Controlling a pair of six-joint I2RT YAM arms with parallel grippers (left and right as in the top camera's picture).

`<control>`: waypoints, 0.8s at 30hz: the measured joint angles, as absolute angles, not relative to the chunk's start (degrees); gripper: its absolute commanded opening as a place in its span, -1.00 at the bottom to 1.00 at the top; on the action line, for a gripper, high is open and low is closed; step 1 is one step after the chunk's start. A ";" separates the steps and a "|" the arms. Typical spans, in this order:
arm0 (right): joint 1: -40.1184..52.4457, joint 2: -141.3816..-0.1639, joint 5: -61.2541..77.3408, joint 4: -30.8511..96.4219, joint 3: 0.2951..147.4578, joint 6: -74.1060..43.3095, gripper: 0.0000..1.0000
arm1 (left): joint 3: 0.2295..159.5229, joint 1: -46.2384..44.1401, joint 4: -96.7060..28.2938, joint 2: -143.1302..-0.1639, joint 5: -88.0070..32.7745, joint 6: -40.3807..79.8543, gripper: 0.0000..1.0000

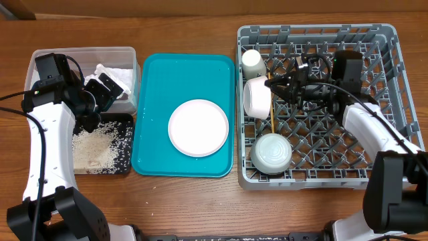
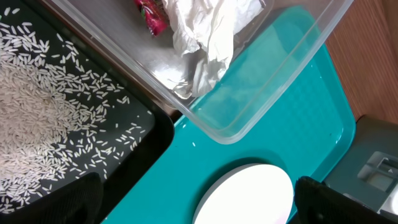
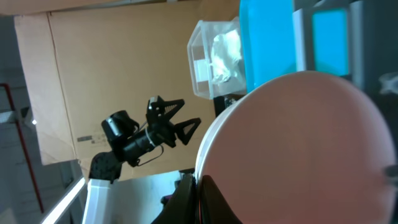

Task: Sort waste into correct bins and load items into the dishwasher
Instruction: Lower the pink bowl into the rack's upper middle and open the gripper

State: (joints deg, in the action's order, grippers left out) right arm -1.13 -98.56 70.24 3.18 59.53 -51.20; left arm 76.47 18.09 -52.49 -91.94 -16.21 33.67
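The right gripper [image 1: 270, 85], pinched shut on the rim of a white bowl [image 1: 256, 96], holds it on edge among the dish rack's [image 1: 384, 40] pegs between the cream cup [image 1: 251, 61] and the second bowl [image 1: 272, 152], while the left gripper [image 1: 100, 90] hangs wide open and empty, well outside the rack by the clear tub [image 1: 80, 50].

No text, number or brand can be read anywhere. The cardboard [image 3: 112, 62] bears a small dark printed mark near its lower left edge, too small to make out. The red wrapper [image 2: 151, 15], lying in the tub [image 2: 225, 138] toward its near edge, shows no legible print.
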 measured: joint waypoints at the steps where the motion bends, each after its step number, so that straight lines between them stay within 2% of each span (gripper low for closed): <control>1: -1.43 -98.63 70.19 3.55 59.51 -50.39 -0.78 | 76.47 18.09 -52.49 -91.92 -16.19 33.67 1.00; 6: -2.61 -98.65 70.08 3.97 59.44 -46.70 -0.70 | 76.49 18.09 -52.49 -91.92 -16.19 33.67 1.00; 24: -5.65 -98.65 69.23 4.69 59.44 -42.85 -0.70 | 76.49 18.09 -52.49 -91.94 -16.21 33.67 1.00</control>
State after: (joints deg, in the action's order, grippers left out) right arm -5.65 -98.65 69.23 4.69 59.44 -42.85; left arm 76.49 18.09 -52.49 -91.94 -16.21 33.67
